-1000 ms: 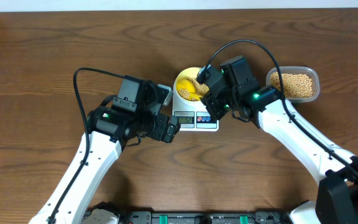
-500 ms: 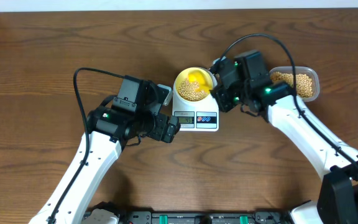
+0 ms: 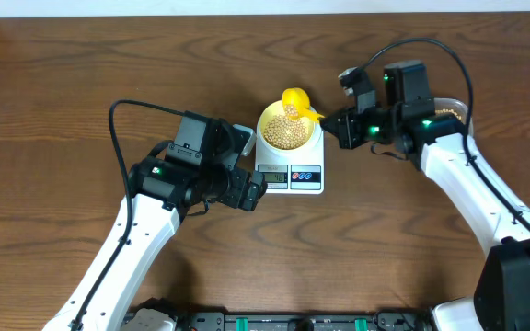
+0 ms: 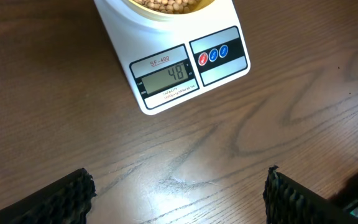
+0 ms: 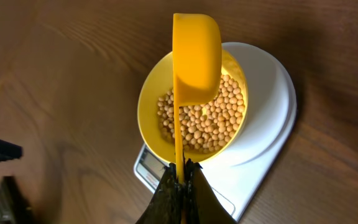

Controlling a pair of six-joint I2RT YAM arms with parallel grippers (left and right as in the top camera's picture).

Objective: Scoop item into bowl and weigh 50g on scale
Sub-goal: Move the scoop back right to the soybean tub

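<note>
Many round tan beans (image 5: pixel 210 124), pale-yellow bowl (image 5: pixel 149 93)

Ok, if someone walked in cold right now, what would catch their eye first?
The bright yellow scoop, pinched by its handle in the right end effector, hanging over the bowl of beans at the centre. Then the scale under the bowl, its display reading 48. The left end effector hangs open just in front of the scale.

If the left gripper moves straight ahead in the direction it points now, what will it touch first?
The left gripper would probably meet the display end of the scale, straight ahead between its open fingers. If it is tilted downward, the table may come first; depth is unclear.
</note>
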